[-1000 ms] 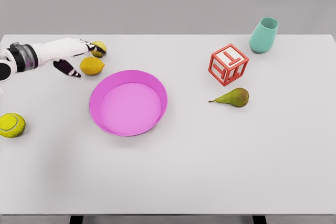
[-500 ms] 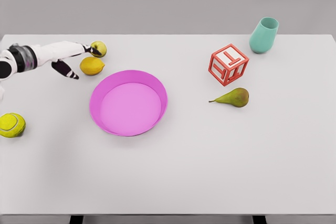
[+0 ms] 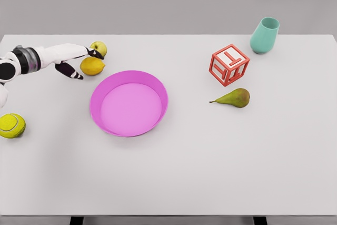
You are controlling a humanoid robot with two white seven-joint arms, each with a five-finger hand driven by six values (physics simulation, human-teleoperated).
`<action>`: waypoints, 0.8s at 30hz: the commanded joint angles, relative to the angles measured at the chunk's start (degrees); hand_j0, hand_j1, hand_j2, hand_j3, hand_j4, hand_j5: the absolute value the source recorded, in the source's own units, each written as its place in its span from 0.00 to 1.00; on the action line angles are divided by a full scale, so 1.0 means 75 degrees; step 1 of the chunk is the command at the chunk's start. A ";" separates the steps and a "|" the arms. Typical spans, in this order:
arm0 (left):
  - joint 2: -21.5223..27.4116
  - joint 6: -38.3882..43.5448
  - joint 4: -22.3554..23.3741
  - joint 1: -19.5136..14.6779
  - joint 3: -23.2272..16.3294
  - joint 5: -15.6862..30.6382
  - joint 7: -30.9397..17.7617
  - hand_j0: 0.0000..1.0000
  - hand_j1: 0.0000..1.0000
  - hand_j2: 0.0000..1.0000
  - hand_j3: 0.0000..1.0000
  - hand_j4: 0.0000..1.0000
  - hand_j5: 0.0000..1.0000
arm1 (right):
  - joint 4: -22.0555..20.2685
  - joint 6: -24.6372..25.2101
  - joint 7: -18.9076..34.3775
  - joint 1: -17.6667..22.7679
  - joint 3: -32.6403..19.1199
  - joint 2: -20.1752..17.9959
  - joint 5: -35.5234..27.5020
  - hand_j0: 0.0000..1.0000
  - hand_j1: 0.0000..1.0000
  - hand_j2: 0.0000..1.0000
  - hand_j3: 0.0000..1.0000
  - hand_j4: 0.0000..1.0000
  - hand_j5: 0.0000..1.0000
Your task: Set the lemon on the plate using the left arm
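1. Clearly, the lemon [image 3: 92,66] lay on the white table [image 3: 221,156], just beyond the upper-left rim of the pink plate [image 3: 129,104] and not on it.
2. The left hand [image 3: 71,58] reached in beside the lemon with its fingers spread apart, a dark thumb low on the lemon's left and the longer fingers passing behind it; it held nothing that I could see.
3. By my judgement the lemon would be light and firm, its rounded, smooth skin apt to roll or slip, so a grip across its middle, thumb opposing fingers, seemed soundest.
4. A second small yellow-green fruit [image 3: 99,49] sat just behind the lemon, and whether the fingertips touched it was hard to tell.
5. The left arm was cut off at the picture's edge, and the right arm did not show at all.
6. A tennis ball [image 3: 11,125] lay near the left edge.
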 commanded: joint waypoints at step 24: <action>-0.0110 0.0021 0.0009 0.0023 0.0017 0.0060 0.0003 0.76 0.76 0.76 0.76 0.76 0.76 | 0.0005 0.0000 0.0001 0.0000 0.0001 0.0001 0.0002 1.00 1.00 1.00 1.00 1.00 1.00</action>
